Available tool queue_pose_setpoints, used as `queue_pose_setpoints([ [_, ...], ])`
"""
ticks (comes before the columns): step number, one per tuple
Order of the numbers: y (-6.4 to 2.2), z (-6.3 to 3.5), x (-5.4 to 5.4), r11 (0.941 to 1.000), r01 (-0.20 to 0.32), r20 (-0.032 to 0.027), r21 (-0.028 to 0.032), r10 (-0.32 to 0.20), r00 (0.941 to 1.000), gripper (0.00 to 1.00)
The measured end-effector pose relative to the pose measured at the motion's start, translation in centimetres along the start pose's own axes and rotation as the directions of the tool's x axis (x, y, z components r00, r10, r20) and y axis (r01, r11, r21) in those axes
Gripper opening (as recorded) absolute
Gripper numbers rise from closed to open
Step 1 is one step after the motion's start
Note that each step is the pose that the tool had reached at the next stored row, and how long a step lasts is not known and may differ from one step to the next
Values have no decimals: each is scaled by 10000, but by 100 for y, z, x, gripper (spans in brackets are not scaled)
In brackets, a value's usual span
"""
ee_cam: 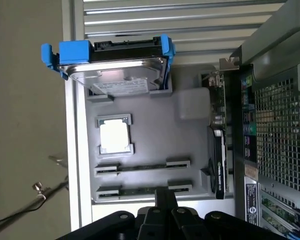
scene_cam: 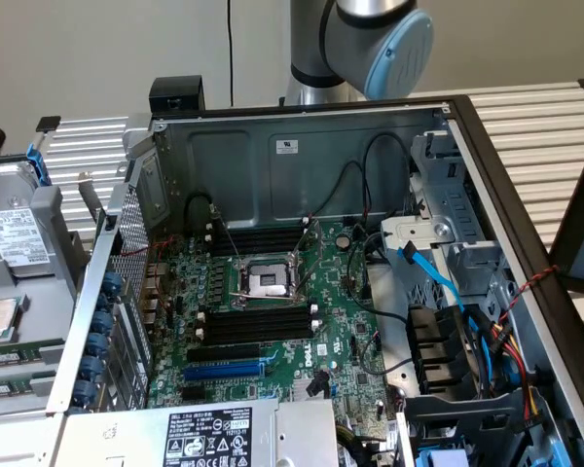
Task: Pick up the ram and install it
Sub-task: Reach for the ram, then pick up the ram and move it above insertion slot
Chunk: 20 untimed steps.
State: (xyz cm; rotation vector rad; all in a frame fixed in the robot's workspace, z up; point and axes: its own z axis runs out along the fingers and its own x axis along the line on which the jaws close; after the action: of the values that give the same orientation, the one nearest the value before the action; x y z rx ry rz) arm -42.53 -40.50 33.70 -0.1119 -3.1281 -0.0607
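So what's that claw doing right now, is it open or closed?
Claw: cannot be told whether open or closed; it hangs over the grey tray, close to a ram stick lying there.

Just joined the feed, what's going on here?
The gripper is over the grey parts tray next to the open computer case, right at the nearer ram stick. A second stick lies beside it. Both sit in their holders, so nothing is picked up yet. The motherboard's black memory slots look empty.
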Motion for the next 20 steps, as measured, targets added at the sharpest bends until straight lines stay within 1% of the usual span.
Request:
queue_pose_setpoints([
  [3, -5, 49, 22, 10000, 1, -3, 3, -1, 10000, 10],
  [14, -5, 50, 22, 10000, 36, -5, 3, -36, 10000, 10],
  [18, -5, 52, 28, 9998, 198, -9, 4, -198, 9998, 10],
  [20, -6, 51, 37, 9990, 455, -21, 7, -455, 9990, 10],
])
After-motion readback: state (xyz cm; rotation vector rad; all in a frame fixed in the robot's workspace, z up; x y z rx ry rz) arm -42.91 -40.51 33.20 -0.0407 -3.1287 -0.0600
